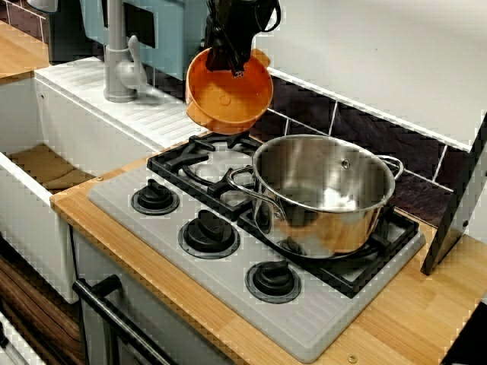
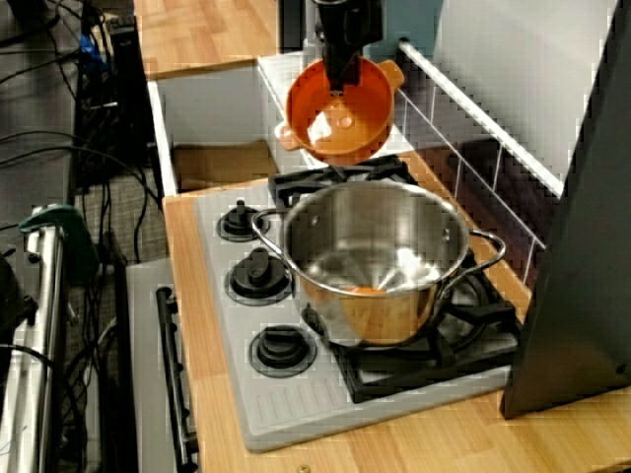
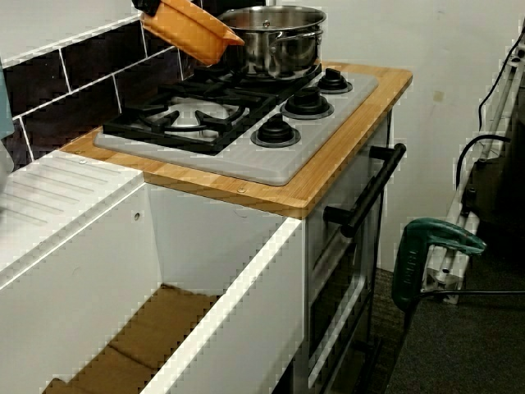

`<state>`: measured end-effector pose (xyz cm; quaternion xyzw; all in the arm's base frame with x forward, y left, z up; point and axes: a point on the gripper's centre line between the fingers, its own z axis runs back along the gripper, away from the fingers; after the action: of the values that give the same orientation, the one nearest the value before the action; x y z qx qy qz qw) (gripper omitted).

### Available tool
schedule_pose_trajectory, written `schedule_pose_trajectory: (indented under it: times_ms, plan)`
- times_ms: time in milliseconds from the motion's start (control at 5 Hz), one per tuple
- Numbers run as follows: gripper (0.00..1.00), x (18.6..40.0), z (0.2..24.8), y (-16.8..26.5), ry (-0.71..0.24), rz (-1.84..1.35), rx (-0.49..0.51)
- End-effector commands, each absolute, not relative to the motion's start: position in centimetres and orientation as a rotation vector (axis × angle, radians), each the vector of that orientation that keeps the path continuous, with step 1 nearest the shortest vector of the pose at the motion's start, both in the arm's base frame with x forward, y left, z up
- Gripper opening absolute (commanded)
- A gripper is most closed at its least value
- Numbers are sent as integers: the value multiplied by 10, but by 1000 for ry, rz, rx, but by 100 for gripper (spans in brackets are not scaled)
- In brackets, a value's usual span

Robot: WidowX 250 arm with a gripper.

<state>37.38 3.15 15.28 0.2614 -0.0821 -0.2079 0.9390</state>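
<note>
My gripper (image 1: 228, 59) is shut on the rim of an orange plastic bowl (image 1: 228, 95) with two small side handles. It holds the bowl tilted in the air over the stove's back left burner (image 1: 217, 163), near the tiled wall. In the view from the stove's end the gripper (image 2: 340, 77) pinches the bowl (image 2: 340, 123) from above, with the bowl's inside facing the camera. From over the sink only the tilted bowl (image 3: 190, 31) shows at the top edge. A large steel pot (image 1: 323, 194) stands on the right burner, apart from the bowl; its polished wall carries an orange glint (image 2: 367, 289).
Three black knobs (image 1: 207, 232) line the grey stove's front. A grey faucet (image 1: 118, 61) and white sink (image 1: 46, 167) lie to the left. A dark slanted panel (image 1: 456, 205) leans at the right. A green clamp (image 3: 431, 246) and oven handle (image 3: 369, 193) are below the counter.
</note>
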Motion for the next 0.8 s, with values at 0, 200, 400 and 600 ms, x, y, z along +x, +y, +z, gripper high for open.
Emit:
schedule_pose_trajectory:
  times_ms: [0,200,400,600]
  plan:
    - [0,371,191,38,-201,-381,400]
    - [0,373,197,41,-180,-356,332]
    - [0,375,199,44,-161,-352,288]
    - [0,376,199,48,-110,-332,171]
